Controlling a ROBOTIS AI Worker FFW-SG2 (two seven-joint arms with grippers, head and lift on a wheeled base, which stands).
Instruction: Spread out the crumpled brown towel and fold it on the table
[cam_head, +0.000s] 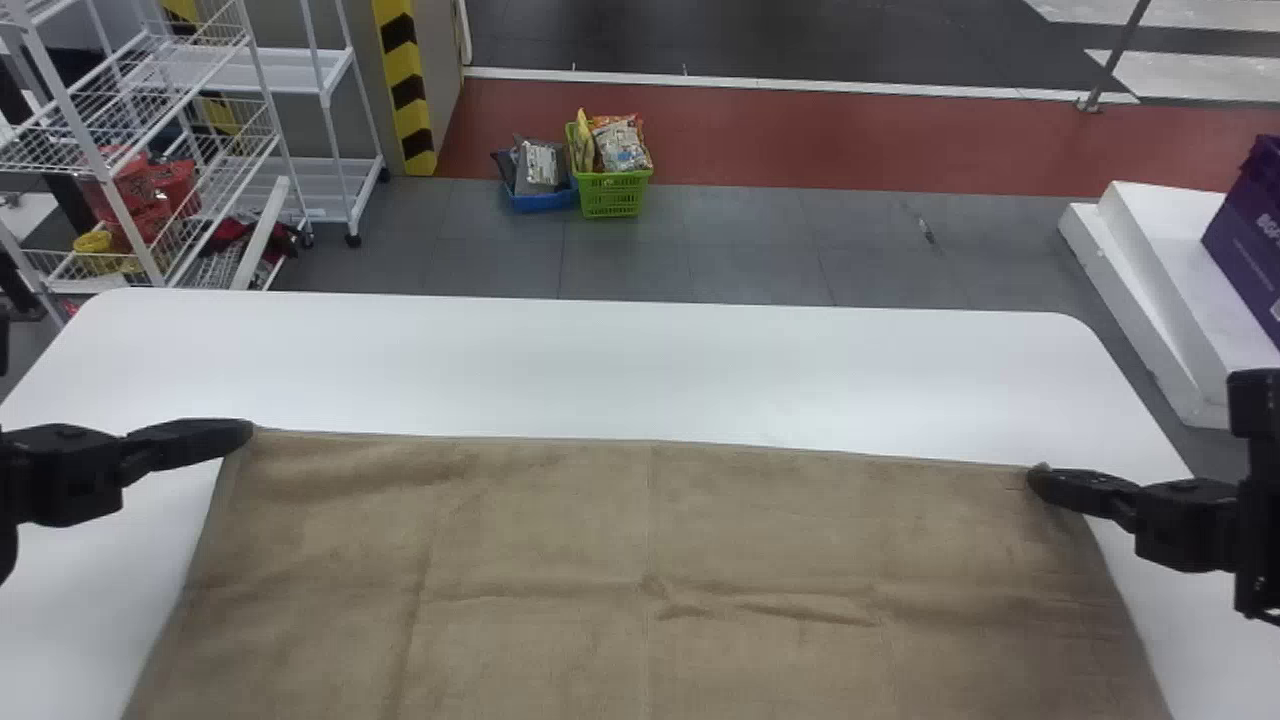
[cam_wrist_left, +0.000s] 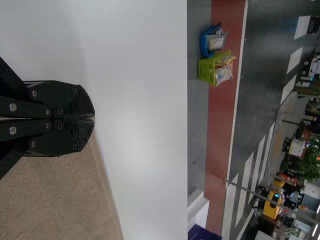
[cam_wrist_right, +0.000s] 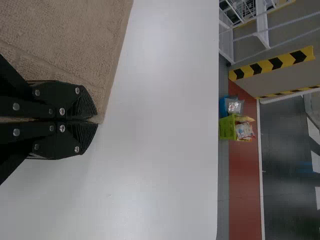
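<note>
While L grpr (cam_head: 247, 431), R grpr (cam_head: 1033, 479) clamp towel (cam_head: 640, 530), far edge L-R; long axis unclear.

White wire rack (cam_head: 215, 140), upper left of head view; yellow-black striped post (cam_head: 404, 85) beside it. Blue basket (cam_head: 540, 200), green basket (cam_head: 612, 193) together, top centre. Purple box (cam_head: 1250, 235), right edge.
</note>
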